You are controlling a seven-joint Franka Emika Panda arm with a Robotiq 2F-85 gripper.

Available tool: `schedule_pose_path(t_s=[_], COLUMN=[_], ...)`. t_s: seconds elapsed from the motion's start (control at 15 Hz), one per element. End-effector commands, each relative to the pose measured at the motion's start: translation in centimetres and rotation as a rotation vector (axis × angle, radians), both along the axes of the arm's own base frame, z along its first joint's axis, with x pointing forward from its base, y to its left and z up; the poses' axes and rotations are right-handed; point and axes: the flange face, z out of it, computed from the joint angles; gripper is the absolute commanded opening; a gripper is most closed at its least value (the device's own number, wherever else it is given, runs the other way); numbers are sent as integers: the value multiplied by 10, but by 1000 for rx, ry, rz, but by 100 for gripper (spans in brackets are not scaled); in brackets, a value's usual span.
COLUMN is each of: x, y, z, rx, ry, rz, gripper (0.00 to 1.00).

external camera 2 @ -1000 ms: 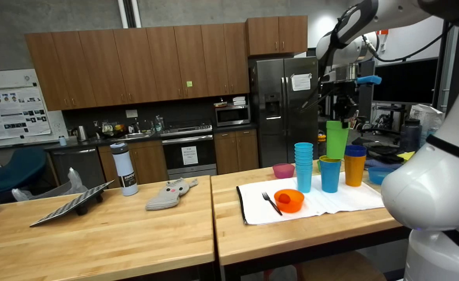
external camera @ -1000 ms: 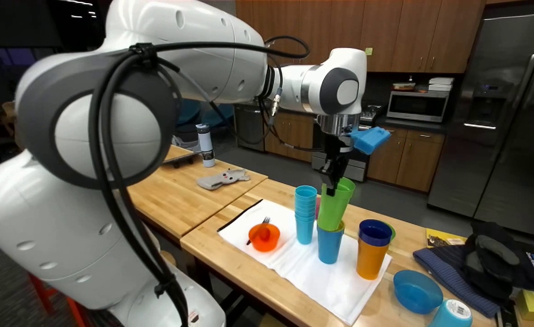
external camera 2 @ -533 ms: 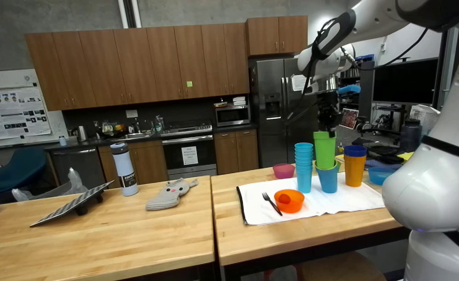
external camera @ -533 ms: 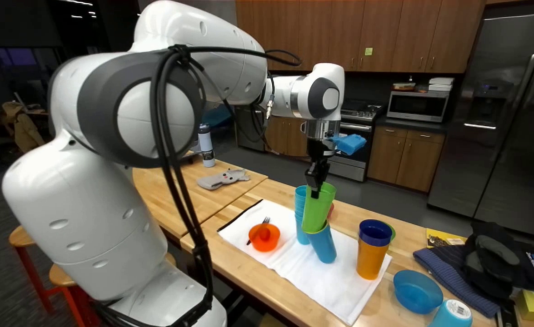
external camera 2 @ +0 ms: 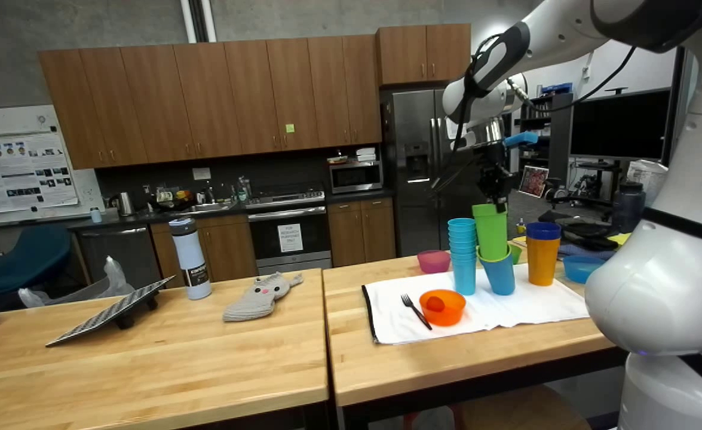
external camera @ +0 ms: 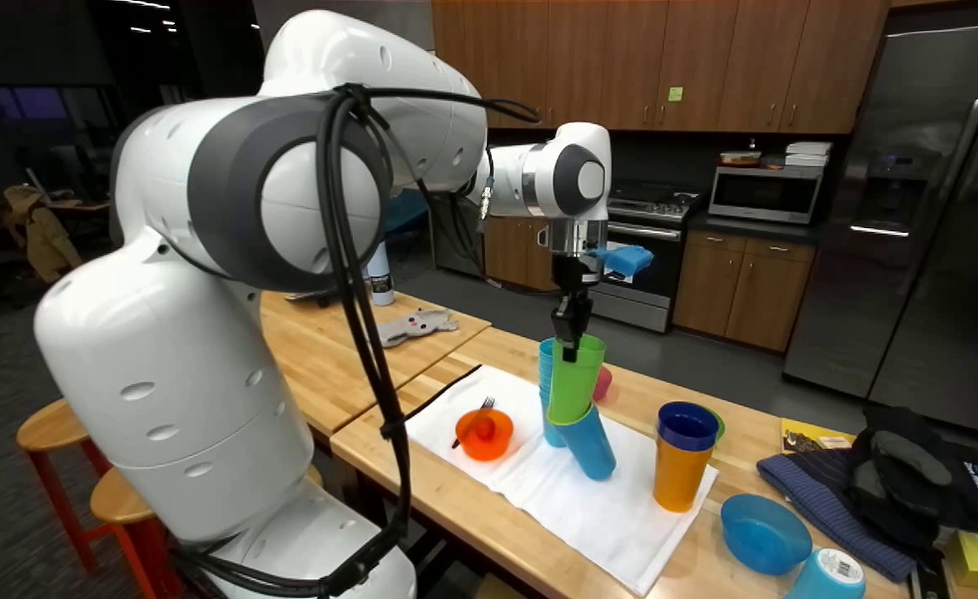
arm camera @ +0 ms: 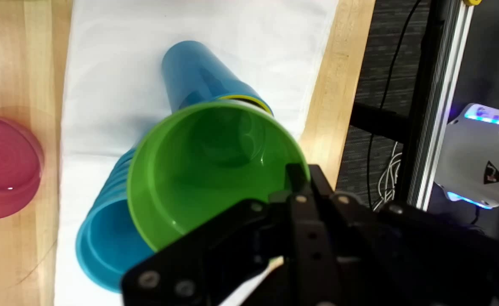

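Observation:
My gripper is shut on the rim of a tall green cup, seen in both exterior views (external camera: 570,348) (external camera 2: 499,204) and in the wrist view (arm camera: 308,176). One finger is inside the wall, one outside. The green cup (external camera: 576,383) (external camera 2: 491,233) (arm camera: 181,178) leans slightly, mouth up. Its base is at the mouth of a blue cup with a yellow rim (external camera: 590,445) (external camera 2: 499,276) (arm camera: 202,74); how far inside is hidden. The blue cup is tilted on a white cloth (external camera: 559,507), toward a stack of light blue cups (external camera 2: 464,263) (arm camera: 105,250) close beside it.
An orange cup (external camera: 678,482) with a dark blue cup in its top stands on the cloth. An orange bowl (external camera 2: 446,310) holds a red ball, with a fork (external camera 2: 416,312) beside it. A pink bowl (arm camera: 7,170) is behind. A blue bowl (external camera: 763,532) stands past the cloth.
The gripper and green cup have lowered and moved toward the light blue stack. The blue cup, upright a second ago, has tipped that way and is now tilted.

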Motion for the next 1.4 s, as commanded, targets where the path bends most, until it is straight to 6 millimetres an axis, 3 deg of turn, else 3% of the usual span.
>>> schedule_pose_path(t_s=[0.0, 0.47, 0.73, 1.33], x=[3, -4, -4, 6], y=[-12, -58, -72, -61], z=[6, 41, 53, 66], rx=[-16, -23, -33, -39], ry=[13, -95, -129, -187], rz=[-23, -134, -167, -168], gripper=[1, 1, 1, 1])
